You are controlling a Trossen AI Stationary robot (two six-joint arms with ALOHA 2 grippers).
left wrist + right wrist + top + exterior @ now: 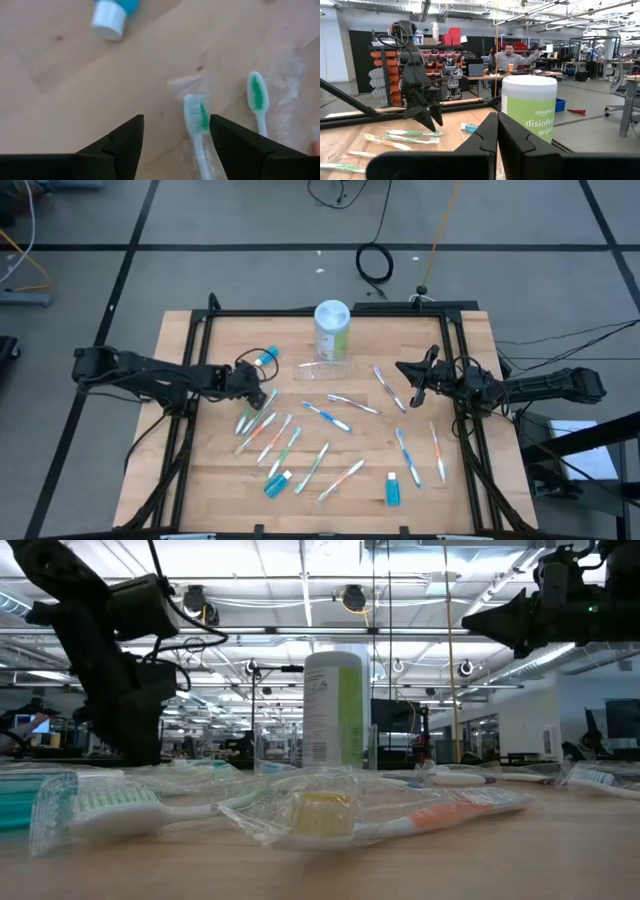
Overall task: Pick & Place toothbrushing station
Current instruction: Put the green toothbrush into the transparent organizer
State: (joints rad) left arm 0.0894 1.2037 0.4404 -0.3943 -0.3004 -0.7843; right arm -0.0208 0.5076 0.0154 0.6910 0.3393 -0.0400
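In the high view, the left gripper [262,383] sits left of centre, low over the wooden table [210,480], its fingers spread wide and holding nothing. The left wrist view shows the two dark fingers [125,145] apart with bare wood and a green-bristled toothbrush head [196,116] between them, and a second green-bristled head [257,95] just beside it. Just above the gripper in the high view lies one blue tube [266,358] with a white cap.

Below and right of that gripper lies a loose cluster of about seven wrapped toothbrushes [268,430], green, pink and white, fanned diagonally. A second blue tube [277,482] rests at the cluster's lower edge. At top centre stands one white and green wipes canister [332,330], with a clear plastic item [325,369] lying just below it; whether this is the cup I cannot tell.

Centre right, about three more brushes [340,408] lie scattered, then a third blue tube [392,489] at lower right, with two brushes [408,455] beside it.

The right gripper [412,377] hovers at right centre above the table, fingers pressed together, empty
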